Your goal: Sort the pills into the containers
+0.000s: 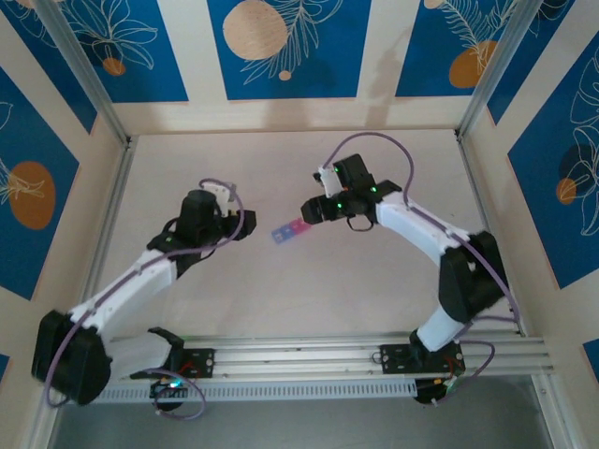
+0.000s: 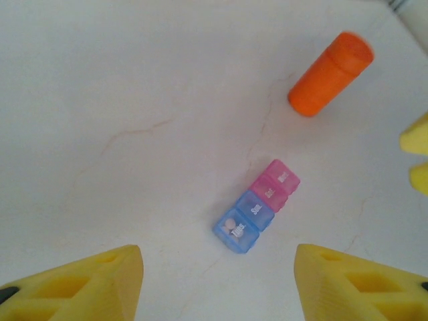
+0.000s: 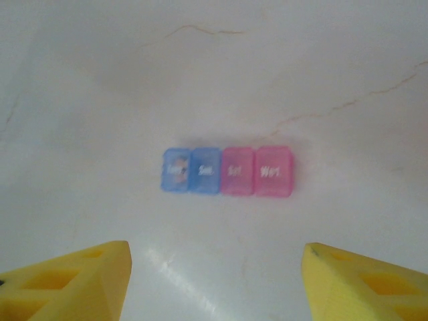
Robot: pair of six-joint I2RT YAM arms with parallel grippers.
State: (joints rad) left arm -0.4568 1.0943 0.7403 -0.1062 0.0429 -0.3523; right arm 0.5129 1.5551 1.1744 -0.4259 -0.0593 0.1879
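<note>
1. Top view: my left arm (image 1: 131, 281) runs from the lower left up toward frame centre with its wrist bent down. My left gripper (image 1: 245, 224) points right, just left of centre.
2. My right arm (image 1: 421, 229) comes from the lower right with its elbow near the right edge and its forearm sloping up-left. My right gripper (image 1: 309, 210) faces left, just right of centre.
3. The small translucent plastic pill-organiser strip (image 1: 290, 230), two blue boxes joined to two pink ones, lies on the white table (image 1: 393, 309) at frame centre, between my two grippers.
4. Left wrist view: my yellow fingers (image 2: 87, 287) sit in the lower corners, spread wide, with bare table between them. The strip lies lower centre-right, tilted, blue end nearest me and clear of both fingers.
5. Right wrist view: my yellow fingers (image 3: 368, 281) are spread wide in the lower corners, pinching nothing. The strip lies level across frame centre, blue on the left and pink on the right, apart from the fingers.
6. An orange cylindrical plastic bottle (image 2: 330, 73) stands upright in the upper right of the left wrist view, well apart from the strip.
7. Hard to make out: the white lid lettering is blurred. A pale round blob (image 2: 229, 224) shows through the end blue box; I can't tell what it is.
8. Cut off: my fingers are cropped by the bottom edge in both wrist views. Two yellow tips at the right edge of the left wrist view are cropped too. In the top view my fingertips are too small to read the gap.
</note>
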